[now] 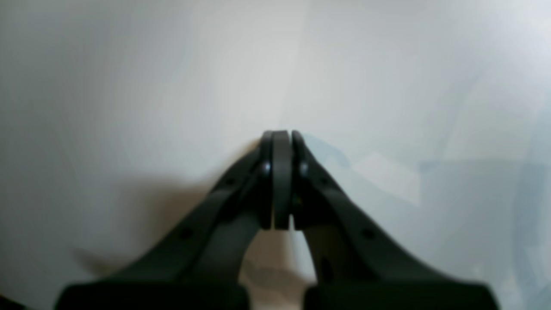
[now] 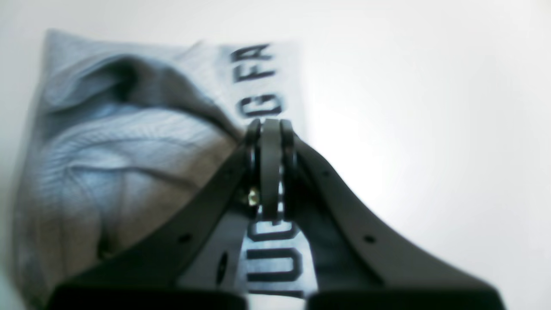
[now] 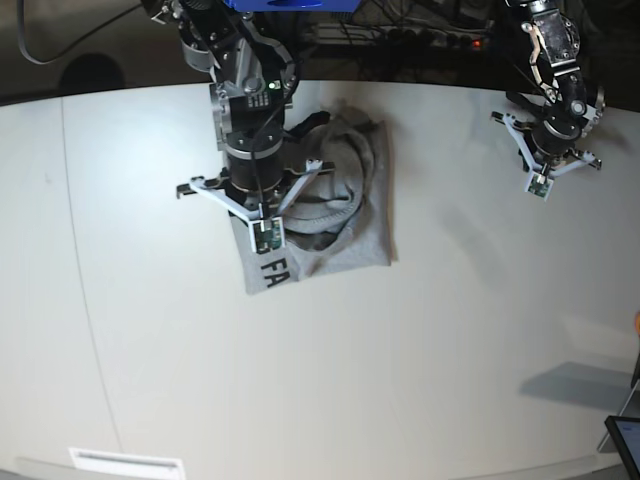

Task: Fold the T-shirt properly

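Note:
The heather-grey T-shirt (image 3: 340, 215) lies bunched in a rumpled heap on the white table (image 3: 420, 380), with black block lettering showing along its lower left edge. In the right wrist view the T-shirt (image 2: 120, 146) fills the left half, with its lettered strip running under the fingers. My right gripper (image 2: 271, 125) is shut, its tips in the air well above the cloth, and I see no cloth between them. In the base view the right gripper (image 3: 262, 232) hangs over the shirt's left part. My left gripper (image 1: 282, 133) is shut and empty over bare table, far right of the shirt in the base view (image 3: 548, 170).
A dark screen corner (image 3: 625, 440) sits at the table's bottom right edge, and a white label (image 3: 125, 463) lies at the front left. Cables and dark equipment run behind the far edge of the table.

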Controlling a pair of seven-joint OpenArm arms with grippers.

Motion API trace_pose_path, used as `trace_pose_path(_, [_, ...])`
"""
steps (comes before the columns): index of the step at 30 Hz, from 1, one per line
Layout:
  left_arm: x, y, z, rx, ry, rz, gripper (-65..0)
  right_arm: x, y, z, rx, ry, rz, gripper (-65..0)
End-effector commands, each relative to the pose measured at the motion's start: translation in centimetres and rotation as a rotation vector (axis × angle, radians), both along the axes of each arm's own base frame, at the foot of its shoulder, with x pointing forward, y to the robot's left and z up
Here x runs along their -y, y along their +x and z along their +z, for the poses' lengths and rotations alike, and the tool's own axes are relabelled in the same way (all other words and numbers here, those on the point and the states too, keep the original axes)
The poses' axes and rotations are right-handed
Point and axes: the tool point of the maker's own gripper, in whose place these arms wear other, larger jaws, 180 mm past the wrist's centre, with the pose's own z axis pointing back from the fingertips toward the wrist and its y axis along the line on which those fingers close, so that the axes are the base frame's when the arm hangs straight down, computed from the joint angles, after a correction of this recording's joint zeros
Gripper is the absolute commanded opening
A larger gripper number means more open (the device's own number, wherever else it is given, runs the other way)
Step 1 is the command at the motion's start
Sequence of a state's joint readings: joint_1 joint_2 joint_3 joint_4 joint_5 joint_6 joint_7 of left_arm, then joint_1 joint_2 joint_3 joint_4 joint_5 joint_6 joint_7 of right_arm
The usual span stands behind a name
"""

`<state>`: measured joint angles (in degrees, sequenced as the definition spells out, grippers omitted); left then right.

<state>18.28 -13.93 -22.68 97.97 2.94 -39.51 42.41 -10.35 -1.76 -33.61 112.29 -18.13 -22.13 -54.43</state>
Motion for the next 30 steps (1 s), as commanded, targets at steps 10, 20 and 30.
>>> trace_pose_path(10, [-0.7, -0.6, 0.0, -0.032, 0.030, 0.001, -65.0, 0.3, 0.8, 0.3, 0.022, 0.136, -0.012, -64.7])
trace_pose_path(20, [-0.6, -0.1, 0.2, -0.022, 0.030, -0.004, -65.0, -3.1, -0.8, 0.2, 0.000, 0.163, 0.081, -64.7])
trace_pose_path(30, [-0.5, -0.3, 0.1, -0.025, 0.027, -0.003, -65.0, -5.9, -0.9, 1.2, 0.017, 0.187, 0.165, -64.7])
